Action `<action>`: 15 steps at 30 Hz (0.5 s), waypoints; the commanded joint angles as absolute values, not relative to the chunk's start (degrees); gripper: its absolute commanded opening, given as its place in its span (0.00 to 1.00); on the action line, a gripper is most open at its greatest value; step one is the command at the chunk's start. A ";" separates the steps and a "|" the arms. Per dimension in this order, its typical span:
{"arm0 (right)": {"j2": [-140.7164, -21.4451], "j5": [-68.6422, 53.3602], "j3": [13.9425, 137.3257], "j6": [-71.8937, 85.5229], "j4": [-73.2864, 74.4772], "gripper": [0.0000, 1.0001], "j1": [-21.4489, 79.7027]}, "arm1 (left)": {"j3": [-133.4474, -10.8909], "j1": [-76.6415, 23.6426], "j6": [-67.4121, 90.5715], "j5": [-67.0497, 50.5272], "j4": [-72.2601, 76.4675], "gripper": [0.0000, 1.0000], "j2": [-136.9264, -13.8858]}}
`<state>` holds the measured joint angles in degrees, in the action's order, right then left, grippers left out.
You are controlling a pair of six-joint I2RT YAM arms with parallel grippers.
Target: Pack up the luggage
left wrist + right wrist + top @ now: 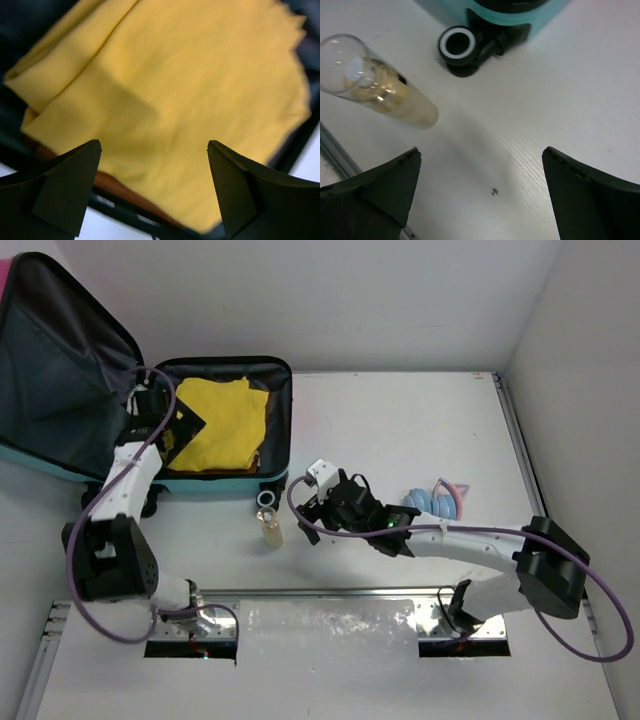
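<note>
A: Where's the luggage [60, 360]?
B: Ten o'clock in your top view, lid open. A folded yellow cloth [225, 425] lies in the base with something orange under it. Call that part packed.
A: What's left?
B: Probably the blue coil [428, 502] at three o'clock and the small bottle [269, 528] at centre by a wheel [457, 44]. Both are outside. Then the lid.
A: Grippers?
B: Your left gripper [155, 150] is over the cloth, jaws wide, empty. Your right gripper [480, 152] is near the bottle, jaws fully apart, empty.
</note>
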<state>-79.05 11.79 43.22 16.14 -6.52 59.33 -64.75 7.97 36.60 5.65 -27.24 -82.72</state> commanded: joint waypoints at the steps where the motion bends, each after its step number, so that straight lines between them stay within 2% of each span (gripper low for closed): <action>1: -74.45 21.96 44.31 18.98 -1.00 0.99 58.11 | -68.64 6.95 33.05 4.66 -28.12 0.86 -72.26; 5: -70.32 17.58 43.85 23.55 12.89 0.99 41.11 | -68.90 -2.69 26.74 9.93 -31.80 0.92 -65.66; 9: -70.31 21.00 45.88 20.23 24.42 0.96 35.07 | -69.00 -6.76 23.48 7.38 -34.28 0.92 -63.64; 10: -70.40 21.01 45.88 19.78 27.57 0.93 34.29 | -67.95 -7.03 23.21 7.12 -34.36 0.92 -63.02; 11: -70.23 21.35 45.88 19.25 28.90 0.83 33.67 | -67.42 -7.21 23.03 5.90 -34.37 0.92 -62.32; 13: -68.74 21.10 44.30 18.37 31.71 0.72 33.58 | -65.92 -7.21 21.89 4.66 -34.28 0.92 -60.56; 15: -67.24 21.36 41.59 18.11 32.25 0.66 33.49 | -64.96 -7.21 20.66 4.22 -34.45 0.92 -59.33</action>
<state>-70.28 20.34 43.51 19.31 26.06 33.50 -66.19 -7.14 24.14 5.76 -33.34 -61.47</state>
